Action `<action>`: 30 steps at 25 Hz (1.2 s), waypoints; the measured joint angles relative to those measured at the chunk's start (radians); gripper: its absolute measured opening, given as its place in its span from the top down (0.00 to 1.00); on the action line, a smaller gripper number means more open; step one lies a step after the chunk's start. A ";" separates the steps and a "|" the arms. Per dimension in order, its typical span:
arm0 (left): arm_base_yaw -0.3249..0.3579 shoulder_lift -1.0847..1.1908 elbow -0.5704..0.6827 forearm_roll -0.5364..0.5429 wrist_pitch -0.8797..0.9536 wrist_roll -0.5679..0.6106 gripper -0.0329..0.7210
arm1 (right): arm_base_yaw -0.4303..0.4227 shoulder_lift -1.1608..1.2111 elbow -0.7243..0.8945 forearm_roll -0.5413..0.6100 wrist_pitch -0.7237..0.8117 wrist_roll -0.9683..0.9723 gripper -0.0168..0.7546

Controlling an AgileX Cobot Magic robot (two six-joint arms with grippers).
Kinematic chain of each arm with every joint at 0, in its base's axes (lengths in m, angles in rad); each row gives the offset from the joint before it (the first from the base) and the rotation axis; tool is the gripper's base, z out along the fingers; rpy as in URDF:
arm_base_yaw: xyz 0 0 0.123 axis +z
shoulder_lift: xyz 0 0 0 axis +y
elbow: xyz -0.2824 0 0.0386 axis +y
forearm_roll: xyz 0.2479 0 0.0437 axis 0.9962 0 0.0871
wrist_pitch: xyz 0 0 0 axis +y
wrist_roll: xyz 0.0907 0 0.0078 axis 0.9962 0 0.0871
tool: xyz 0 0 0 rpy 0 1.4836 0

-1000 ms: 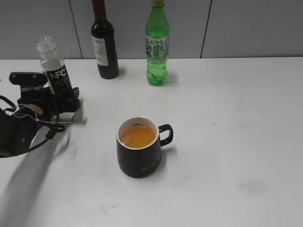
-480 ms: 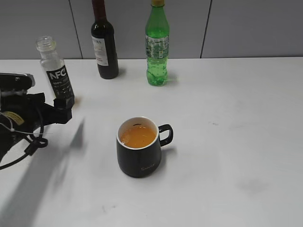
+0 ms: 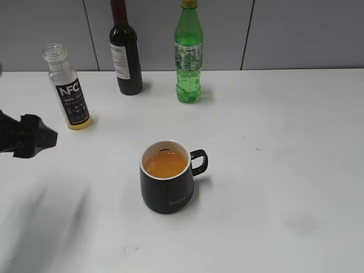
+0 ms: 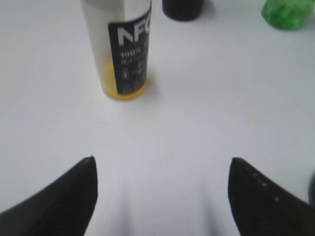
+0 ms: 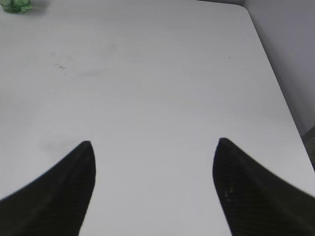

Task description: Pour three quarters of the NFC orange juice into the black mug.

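Three bottles and one mug stand on the broad white table (image 3: 284,142), which fills most of the scene. Tallest is the dark glass wine bottle (image 3: 125,51), upright at the far edge, with the green plastic bottle (image 3: 189,57) just to its right. Farther left, the small clear plastic NFC orange juice bottle (image 3: 67,88) with its black label stands upright and capless, only a thin band of orange juice at its bottom. Nearer and toward the middle sits the squat matte black mug (image 3: 168,179), handle to the right, orange liquid inside its cream interior. At the left edge, the black left gripper (image 4: 162,164) hangs clear of the juice bottle, jaws spread wide and empty. The right gripper (image 5: 153,142) hovers over bare table, likewise wide and holding nothing.
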 joint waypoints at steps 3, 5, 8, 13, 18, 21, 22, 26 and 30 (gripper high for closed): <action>0.000 -0.141 -0.046 0.000 0.349 0.000 0.13 | 0.000 0.000 0.000 0.000 0.000 0.000 0.25; 0.000 -0.232 -0.081 -0.002 0.571 0.000 0.14 | 0.000 0.000 0.000 0.000 0.000 0.000 0.25; 0.000 -0.363 -0.123 -0.004 0.842 -0.005 0.14 | 0.000 0.000 0.000 0.000 0.000 0.000 0.25; 0.000 -0.593 -0.132 0.007 1.135 -0.009 0.16 | 0.000 0.000 0.000 0.000 0.000 0.000 0.25; 0.000 -0.833 -0.132 0.085 1.258 -0.026 0.17 | 0.000 0.000 0.000 0.000 0.000 0.000 0.25; 0.000 -0.981 -0.128 0.140 1.264 -0.029 0.17 | 0.000 0.000 0.000 0.000 0.000 0.000 0.25; 0.000 -1.030 -0.122 0.154 1.264 -0.029 0.17 | 0.000 0.000 0.000 0.000 0.000 0.000 0.25; 0.000 -1.191 -0.069 0.195 1.267 -0.030 0.17 | 0.000 0.000 0.000 0.000 0.000 0.000 0.25; 0.000 -1.301 0.005 0.200 1.275 -0.032 0.17 | 0.000 0.000 0.000 0.000 0.000 0.000 0.25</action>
